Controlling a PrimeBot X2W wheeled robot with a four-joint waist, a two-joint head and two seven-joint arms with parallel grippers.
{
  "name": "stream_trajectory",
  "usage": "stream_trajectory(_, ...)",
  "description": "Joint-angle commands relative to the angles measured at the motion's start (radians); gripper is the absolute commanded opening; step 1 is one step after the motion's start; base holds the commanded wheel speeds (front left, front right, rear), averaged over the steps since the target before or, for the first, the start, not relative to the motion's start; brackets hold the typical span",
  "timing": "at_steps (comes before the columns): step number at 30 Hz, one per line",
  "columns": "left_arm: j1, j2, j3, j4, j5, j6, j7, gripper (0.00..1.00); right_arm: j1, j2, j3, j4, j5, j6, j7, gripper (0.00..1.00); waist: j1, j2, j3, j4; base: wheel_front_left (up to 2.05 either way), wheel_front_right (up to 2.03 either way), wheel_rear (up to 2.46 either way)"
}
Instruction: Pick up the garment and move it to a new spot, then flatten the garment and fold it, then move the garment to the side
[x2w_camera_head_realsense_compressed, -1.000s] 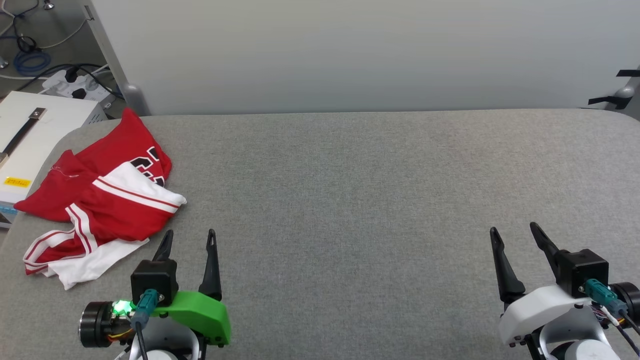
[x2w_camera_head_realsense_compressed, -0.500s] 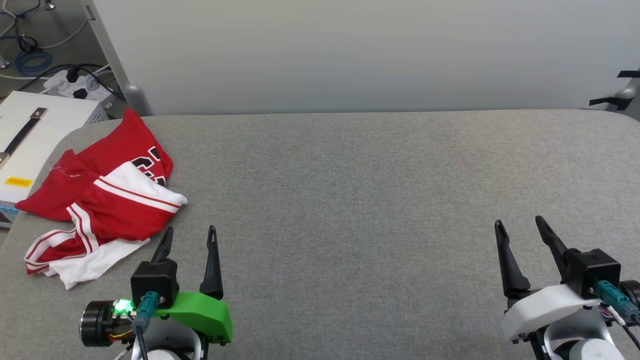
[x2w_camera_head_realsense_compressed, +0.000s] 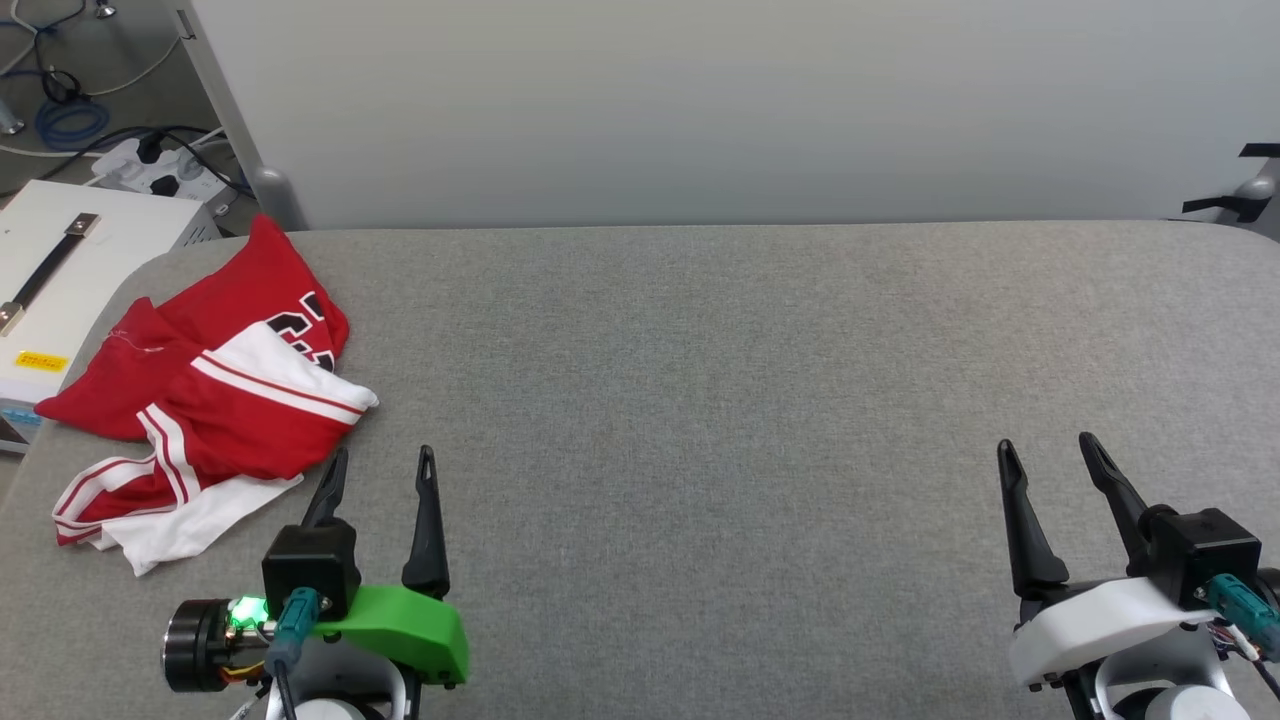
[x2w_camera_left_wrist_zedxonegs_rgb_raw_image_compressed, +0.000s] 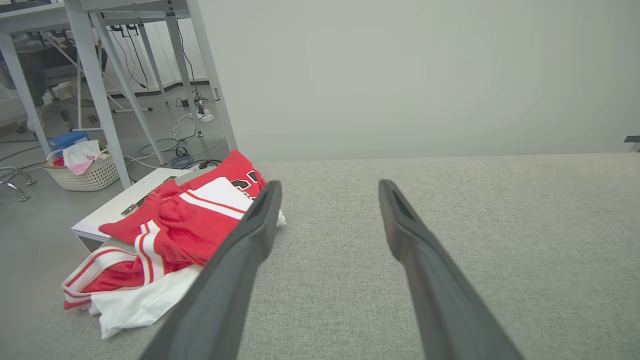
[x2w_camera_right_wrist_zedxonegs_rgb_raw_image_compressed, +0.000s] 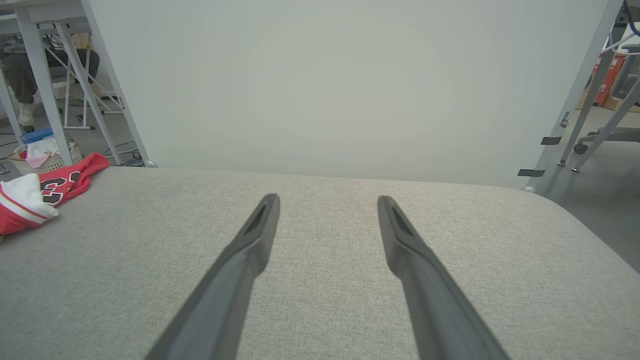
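The garment (x2w_camera_head_realsense_compressed: 215, 400) lies crumpled at the far left of the grey padded table (x2w_camera_head_realsense_compressed: 700, 400): red cloth, white sleeves, striped trim, part of a black print showing. It also appears in the left wrist view (x2w_camera_left_wrist_zedxonegs_rgb_raw_image_compressed: 170, 235) and at the left edge of the right wrist view (x2w_camera_right_wrist_zedxonegs_rgb_raw_image_compressed: 35, 197). My left gripper (x2w_camera_head_realsense_compressed: 385, 460) stands open just right of the garment's near edge, nothing between its fingers. My right gripper (x2w_camera_head_realsense_compressed: 1045, 448) is open over bare table at the lower right, far from the garment.
A white case (x2w_camera_head_realsense_compressed: 60, 280) with a strap sits beside the table's left edge, partly under the garment's corner. Cables and a power strip (x2w_camera_head_realsense_compressed: 150, 165) lie on the floor beyond. A pale wall panel (x2w_camera_head_realsense_compressed: 700, 100) backs the table. A basket (x2w_camera_left_wrist_zedxonegs_rgb_raw_image_compressed: 82, 167) stands on the floor.
The right gripper has drifted slightly right and up the picture. The whole view has shifted a little; the garment and left gripper keep their places on the table.
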Motion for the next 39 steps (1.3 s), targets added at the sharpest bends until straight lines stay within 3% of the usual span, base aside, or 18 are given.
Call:
stream_trajectory(1,-0.002,-0.002,-0.005,-0.005,-0.007,0.007,-0.012,1.0,0.008,-0.001,-0.003,-0.009,0.009,0.0,-0.01,1.0,0.0,0.0,0.0,0.0,0.0,0.0,0.0)
stream_trajectory(39,0.006,-0.003,-0.035,-0.001,-0.038,0.028,-0.093,1.0,0.044,-0.001,0.001,-0.026,0.076,-0.001,-0.09,1.0,0.0,0.0,0.005,0.02,0.0,0.0,0.0)
